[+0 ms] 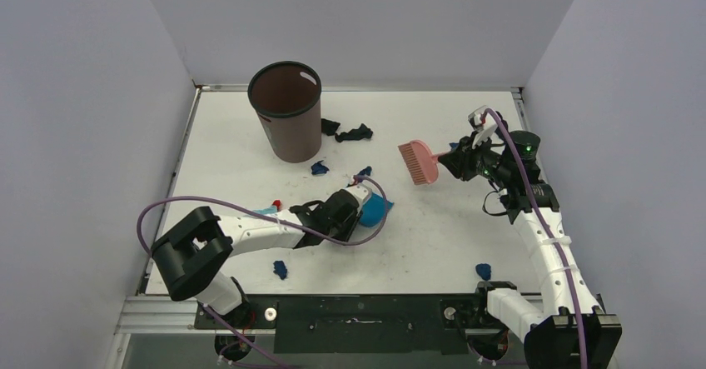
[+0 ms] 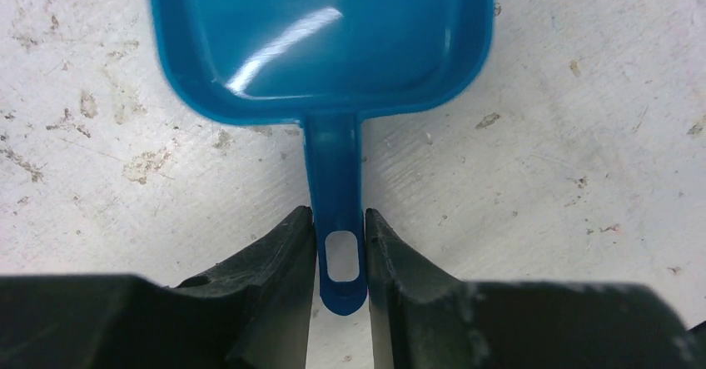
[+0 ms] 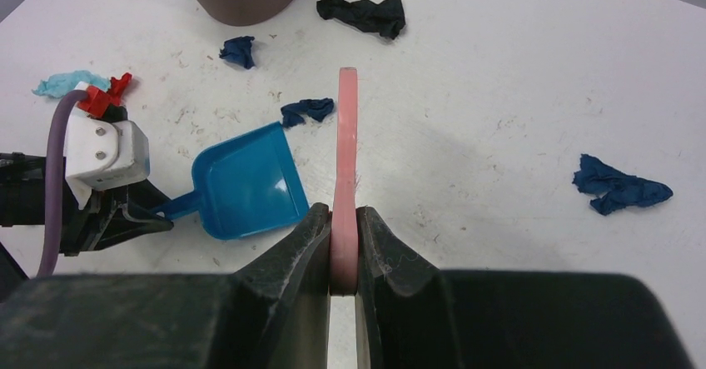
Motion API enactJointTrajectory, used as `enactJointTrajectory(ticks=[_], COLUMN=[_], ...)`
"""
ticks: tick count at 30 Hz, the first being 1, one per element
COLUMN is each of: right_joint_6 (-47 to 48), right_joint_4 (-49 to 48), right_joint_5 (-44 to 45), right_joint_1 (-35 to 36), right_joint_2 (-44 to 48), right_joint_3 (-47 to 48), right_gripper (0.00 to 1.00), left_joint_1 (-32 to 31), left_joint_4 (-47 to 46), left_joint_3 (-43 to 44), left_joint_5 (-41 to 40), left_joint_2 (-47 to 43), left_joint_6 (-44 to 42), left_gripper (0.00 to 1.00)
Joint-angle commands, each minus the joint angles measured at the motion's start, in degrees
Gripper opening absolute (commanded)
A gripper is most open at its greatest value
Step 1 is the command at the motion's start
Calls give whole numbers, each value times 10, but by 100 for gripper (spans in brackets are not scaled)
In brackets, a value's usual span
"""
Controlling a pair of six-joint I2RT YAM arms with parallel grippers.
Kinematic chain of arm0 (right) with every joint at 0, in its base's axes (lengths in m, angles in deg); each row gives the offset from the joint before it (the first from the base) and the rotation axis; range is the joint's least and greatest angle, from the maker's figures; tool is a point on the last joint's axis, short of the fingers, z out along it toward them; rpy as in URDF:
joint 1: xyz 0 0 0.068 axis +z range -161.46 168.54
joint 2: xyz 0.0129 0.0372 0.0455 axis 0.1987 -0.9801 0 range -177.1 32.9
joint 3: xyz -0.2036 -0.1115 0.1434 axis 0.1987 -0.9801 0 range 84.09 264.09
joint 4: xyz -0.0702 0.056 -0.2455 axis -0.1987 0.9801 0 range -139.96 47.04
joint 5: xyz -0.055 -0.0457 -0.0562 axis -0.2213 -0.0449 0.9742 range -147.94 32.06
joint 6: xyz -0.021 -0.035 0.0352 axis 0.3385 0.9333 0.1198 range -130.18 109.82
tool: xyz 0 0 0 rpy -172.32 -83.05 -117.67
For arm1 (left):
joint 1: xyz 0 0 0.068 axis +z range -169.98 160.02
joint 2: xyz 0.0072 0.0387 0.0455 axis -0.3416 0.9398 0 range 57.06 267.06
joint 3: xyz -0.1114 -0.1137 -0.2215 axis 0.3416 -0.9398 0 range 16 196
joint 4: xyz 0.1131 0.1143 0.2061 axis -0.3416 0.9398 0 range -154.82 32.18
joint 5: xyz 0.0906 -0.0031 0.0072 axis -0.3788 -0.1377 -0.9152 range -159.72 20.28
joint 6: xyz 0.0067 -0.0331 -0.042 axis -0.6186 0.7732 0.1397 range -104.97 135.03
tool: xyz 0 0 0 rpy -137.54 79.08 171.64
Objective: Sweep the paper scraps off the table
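Observation:
Several dark blue and black paper scraps lie on the white table [image 1: 433, 236]: black ones [image 1: 354, 132] beside the bin, blue ones [image 1: 320, 167] mid-table, one [image 1: 280, 269] near the front and one [image 1: 483, 271] at the front right. In the right wrist view a blue scrap [image 3: 306, 110] lies just beyond the dustpan. My left gripper [image 2: 340, 227] is closing on the handle of the bright blue dustpan [image 2: 320, 36], which lies flat on the table [image 1: 376, 210]. My right gripper [image 3: 344, 219] is shut on the pink brush [image 3: 346, 136], held above the table at the right [image 1: 419, 162].
A dark brown bin [image 1: 285, 111] stands upright at the back left. A pale blue scrap [image 3: 62, 82] lies by my left wrist. Grey walls close in the table on three sides, and a metal rim runs along its edges.

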Motion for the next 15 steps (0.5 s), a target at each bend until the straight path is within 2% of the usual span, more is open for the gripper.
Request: enactJointTrajectory(ticks=[1, 11, 15], right_joint_6=[5, 10, 13], right_joint_4=[-17, 3, 19], right_joint_5=[-15, 8, 5], right_joint_1=[-6, -5, -4], right_joint_2=[17, 10, -2], right_joint_3=[3, 24, 38], right_gripper=[5, 5, 5], left_joint_1=[-7, -9, -9], left_joint_4=[2, 122, 182], left_joint_3=[43, 66, 64], left_joint_5=[-15, -19, -69], left_joint_2=[-16, -171, -265], left_joint_6=[5, -2, 11], left_gripper=[23, 14, 11])
